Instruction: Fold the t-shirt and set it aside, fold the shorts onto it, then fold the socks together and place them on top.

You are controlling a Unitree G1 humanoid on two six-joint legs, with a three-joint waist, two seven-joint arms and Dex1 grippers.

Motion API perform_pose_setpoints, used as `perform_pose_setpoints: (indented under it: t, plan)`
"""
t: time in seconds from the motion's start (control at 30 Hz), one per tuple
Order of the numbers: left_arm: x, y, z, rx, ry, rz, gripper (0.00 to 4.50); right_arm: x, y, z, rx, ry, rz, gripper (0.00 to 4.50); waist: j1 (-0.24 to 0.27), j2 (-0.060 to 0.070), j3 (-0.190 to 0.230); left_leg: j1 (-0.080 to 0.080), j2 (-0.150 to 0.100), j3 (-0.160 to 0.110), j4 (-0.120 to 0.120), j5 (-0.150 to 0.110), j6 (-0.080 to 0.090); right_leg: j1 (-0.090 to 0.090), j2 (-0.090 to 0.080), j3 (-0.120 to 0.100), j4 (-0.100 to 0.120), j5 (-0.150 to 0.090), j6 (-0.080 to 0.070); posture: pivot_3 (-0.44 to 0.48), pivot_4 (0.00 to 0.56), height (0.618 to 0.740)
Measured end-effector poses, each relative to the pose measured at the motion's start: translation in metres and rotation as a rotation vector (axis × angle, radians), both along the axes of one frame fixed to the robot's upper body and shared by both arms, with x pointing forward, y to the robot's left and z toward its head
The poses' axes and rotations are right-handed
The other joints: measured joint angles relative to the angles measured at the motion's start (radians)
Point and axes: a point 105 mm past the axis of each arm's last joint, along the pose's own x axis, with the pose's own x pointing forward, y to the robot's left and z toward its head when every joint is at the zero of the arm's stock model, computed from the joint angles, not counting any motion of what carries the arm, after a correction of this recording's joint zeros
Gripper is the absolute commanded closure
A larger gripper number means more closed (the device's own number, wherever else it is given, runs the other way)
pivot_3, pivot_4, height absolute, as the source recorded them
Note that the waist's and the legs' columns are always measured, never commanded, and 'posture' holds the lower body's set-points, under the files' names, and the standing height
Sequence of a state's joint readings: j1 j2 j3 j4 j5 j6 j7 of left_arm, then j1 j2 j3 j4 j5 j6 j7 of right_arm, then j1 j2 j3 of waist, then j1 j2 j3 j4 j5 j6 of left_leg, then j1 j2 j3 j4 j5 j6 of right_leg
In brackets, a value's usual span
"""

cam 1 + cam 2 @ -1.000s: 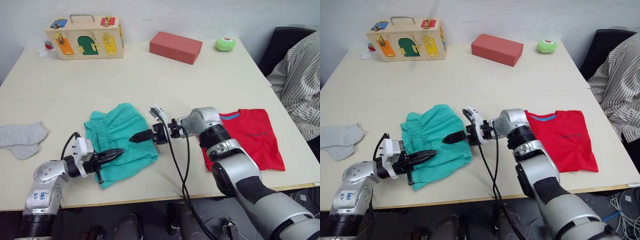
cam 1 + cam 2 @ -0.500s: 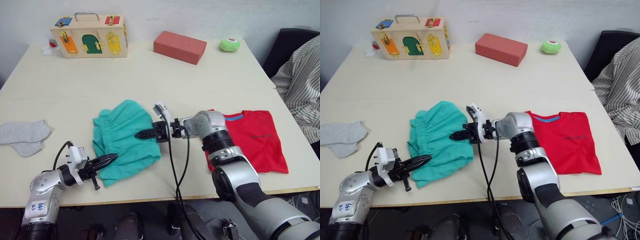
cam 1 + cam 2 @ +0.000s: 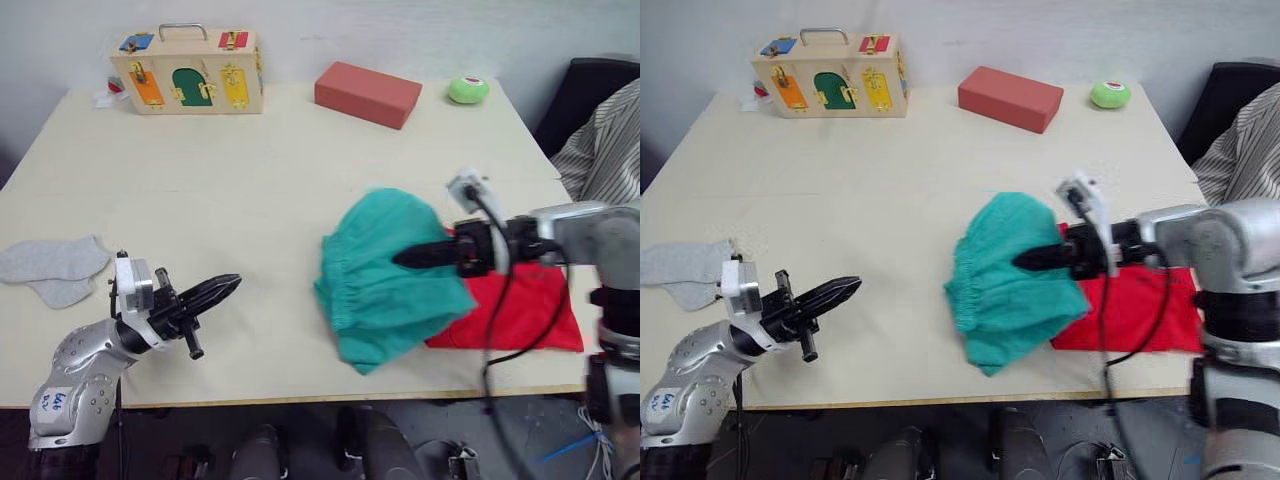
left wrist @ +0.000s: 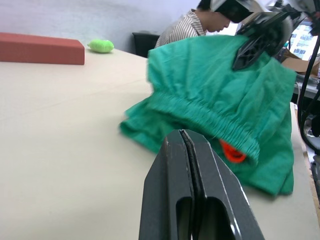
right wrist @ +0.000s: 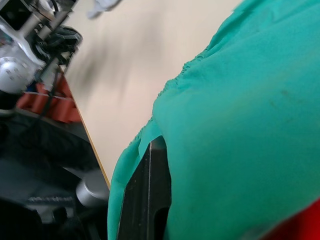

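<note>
Your right tool (image 3: 402, 259), pinched on the teal-green cloth shorts (image 3: 385, 280), hangs them half over the bright red t-shirt (image 3: 520, 310) at the tabletop's near right; your left tool (image 3: 228, 287) is closed, empty, so the one-sided grip may unfold them crookedly.

Beige table (image 3: 250, 170), socks (image 3: 55, 268) beyond left gripper (image 3: 222, 289), t-shirt (image 3: 525, 312) under right gripper (image 3: 405, 259), wooden box (image 3: 188, 70), red block (image 3: 367, 94), green ball (image 3: 468, 89) far across.

bright red cloth t-shirt (image 3: 520, 315): left part hidden under teal-green cloth shorts (image 3: 385, 285) | striped-shirted person (image 3: 605, 155): cut off by frame edge
</note>
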State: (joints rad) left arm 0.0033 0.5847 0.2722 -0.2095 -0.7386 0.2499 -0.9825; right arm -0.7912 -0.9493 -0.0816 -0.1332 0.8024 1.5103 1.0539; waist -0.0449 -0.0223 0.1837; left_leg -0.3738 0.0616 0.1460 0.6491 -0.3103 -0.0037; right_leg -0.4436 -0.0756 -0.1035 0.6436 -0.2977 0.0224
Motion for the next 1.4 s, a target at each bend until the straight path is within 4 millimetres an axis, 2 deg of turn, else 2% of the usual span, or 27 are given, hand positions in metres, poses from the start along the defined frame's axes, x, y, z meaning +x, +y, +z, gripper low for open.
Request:
perform_pose_setpoints:
  t: [0.13, 0.23, 0.33, 0.4, 0.43, 0.53, 0.6, 0.63, 0.73, 0.77, 0.83, 0.93, 1.0, 1.1, 1.17, 1.23, 1.3, 1.4]
  plan:
    - [0.001, 0.0, -0.01, 0.005, 0.043, -0.009, 4.5, -0.009, -0.044, 0.023, -0.035, -0.06, -0.09, 4.45, 0.003, -0.001, 0.001, 0.0, 0.001, 0.0, 0.0, 0.0, 0.0, 0.0, 0.002, 0.0, -0.001, 0.0, 0.0, 0.0, 0.15, 0.74]
    - [0.0, -0.001, -0.012, 0.009, 0.051, -0.015, 4.5, -0.014, -0.067, 0.022, -0.062, -0.042, -0.136, 4.45, 0.01, -0.002, 0.002, 0.0, 0.001, 0.001, 0.0, 0.0, -0.001, 0.0, 0.002, 0.001, -0.001, 0.0, 0.0, 0.0, 0.15, 0.74]
    - [0.0, -0.001, -0.013, 0.013, 0.06, -0.024, 4.5, -0.012, -0.101, 0.013, -0.044, -0.016, -0.243, 4.45, 0.018, -0.003, 0.002, 0.0, 0.001, 0.001, 0.002, 0.0, -0.001, 0.0, 0.002, 0.001, -0.002, 0.001, 0.001, 0.0, 0.15, 0.74]
    - [0.0, -0.002, -0.013, 0.016, 0.062, -0.032, 4.5, -0.008, -0.121, 0.003, -0.046, -0.017, -0.311, 4.45, 0.018, -0.003, 0.002, 0.0, 0.001, 0.002, 0.002, 0.0, -0.001, 0.0, 0.002, 0.002, -0.002, 0.001, 0.002, 0.0, 0.15, 0.74]
    - [0.002, -0.003, -0.011, 0.023, 0.061, -0.043, 4.5, -0.007, -0.135, -0.01, -0.066, -0.007, -0.35, 4.45, 0.019, -0.004, 0.002, 0.0, 0.001, 0.001, 0.002, 0.0, -0.002, 0.001, 0.002, 0.001, -0.002, 0.001, 0.002, 0.0, 0.15, 0.74]
    - [0.007, 0.001, -0.007, 0.048, 0.059, -0.044, 4.5, -0.006, -0.165, -0.066, -0.141, 0.098, -0.442, 4.45, 0.02, -0.005, 0.002, 0.0, 0.001, 0.002, 0.003, 0.002, -0.004, 0.001, 0.002, 0.002, -0.001, 0.001, 0.002, 0.0, 0.15, 0.74]
    - [0.008, 0.002, -0.004, 0.06, 0.055, -0.05, 4.5, -0.006, -0.169, -0.098, -0.165, 0.156, -0.455, 4.45, 0.017, -0.004, 0.003, 0.0, 0.001, 0.003, 0.003, 0.003, -0.005, 0.001, 0.002, 0.002, -0.001, 0.001, 0.002, 0.0, 0.15, 0.74]
    - [0.009, 0.001, -0.002, 0.063, 0.049, -0.056, 4.5, -0.005, -0.17, -0.108, -0.182, 0.159, -0.449, 4.45, 0.014, -0.001, 0.004, 0.0, 0.001, 0.004, 0.004, 0.003, -0.006, 0.0, 0.002, 0.003, 0.0, 0.001, 0.002, 0.0, 0.15, 0.74]
    - [0.008, 0.003, 0.0, 0.076, 0.044, -0.06, 4.5, 0.007, -0.172, -0.111, -0.227, 0.054, -0.44, 4.45, 0.011, 0.0, 0.005, 0.003, 0.002, 0.005, 0.003, 0.005, -0.007, 0.001, 0.004, 0.004, 0.0, 0.001, 0.002, 0.0, 0.15, 0.74]
    - [0.008, 0.003, -0.001, 0.077, 0.045, -0.062, 4.5, 0.014, -0.175, -0.11, -0.244, -0.003, -0.457, 4.24, 0.011, -0.001, 0.005, 0.003, 0.002, 0.005, 0.004, 0.005, -0.008, 0.001, 0.005, 0.004, 0.0, 0.002, 0.002, 0.0, 0.15, 0.74]
    - [0.006, 0.004, -0.002, 0.084, 0.057, -0.068, 4.5, 0.017, -0.18, -0.108, -0.256, -0.054, -0.476, 3.69, 0.015, -0.001, 0.005, 0.003, 0.002, 0.005, 0.003, 0.005, -0.008, 0.001, 0.004, 0.004, 0.0, 0.002, 0.002, 0.0, 0.15, 0.74]
    - [0.004, 0.008, -0.003, 0.103, 0.068, -0.067, 4.5, 0.009, -0.182, -0.105, -0.23, -0.049, -0.461, 2.69, 0.02, -0.001, 0.005, 0.003, 0.002, 0.004, 0.003, 0.004, -0.008, 0.001, 0.004, 0.004, 0.0, 0.002, 0.002, 0.0, 0.15, 0.74]
    - [0.003, 0.01, -0.004, 0.112, 0.072, -0.062, 4.5, -0.003, -0.186, -0.1, -0.241, -0.045, -0.443, 1.99, 0.024, 0.0, 0.006, 0.002, 0.002, 0.004, 0.003, 0.004, -0.007, 0.001, 0.004, 0.004, 0.0, 0.002, 0.002, 0.0, 0.15, 0.74]
    - [-0.001, 0.017, -0.007, 0.134, 0.093, -0.044, 4.5, -0.03, -0.204, -0.088, -0.342, -0.052, -0.426, 0.91, 0.034, 0.001, 0.006, 0.002, 0.002, 0.004, 0.002, 0.003, -0.006, 0.001, 0.004, 0.004, -0.002, 0.002, 0.002, 0.0, 0.15, 0.74]
    - [-0.005, 0.025, -0.01, 0.161, 0.129, -0.022, 4.5, -0.04, -0.208, -0.071, -0.42, -0.184, -0.358, 0.19, 0.038, 0.0, 0.006, 0.003, 0.002, 0.004, 0.003, 0.002, -0.007, 0.001, 0.005, 0.004, -0.003, 0.002, 0.002, 0.0, 0.15, 0.74]
    - [-0.006, 0.031, -0.011, 0.181, 0.149, -0.008, 4.12, -0.04, -0.199, -0.054, -0.432, -0.349, -0.279, 0.0, 0.032, 0.0, 0.006, 0.004, 0.003, 0.005, 0.002, 0.0, -0.006, 0.002, 0.006, 0.005, -0.003, 0.002, 0.003, 0.0, 0.15, 0.74]
    - [-0.006, 0.043, -0.012, 0.216, 0.142, 0.055, 3.61, -0.037, -0.176, -0.033, -0.357, -0.614, -0.207, 0.0, 0.024, -0.001, 0.006, 0.005, 0.005, 0.003, 0.002, 0.0, -0.005, 0.004, 0.009, 0.005, -0.006, 0.003, 0.003, 0.0, 0.15, 0.74]
    - [-0.001, 0.07, -0.008, 0.254, 0.089, 0.214, 2.67, -0.038, -0.141, -0.032, -0.306, -0.814, -0.07, 0.0, 0.018, -0.002, 0.006, 0.005, 0.006, 0.002, 0.001, 0.0, -0.006, 0.004, 0.011, 0.005, -0.006, 0.003, 0.003, 0.0, 0.15, 0.74]
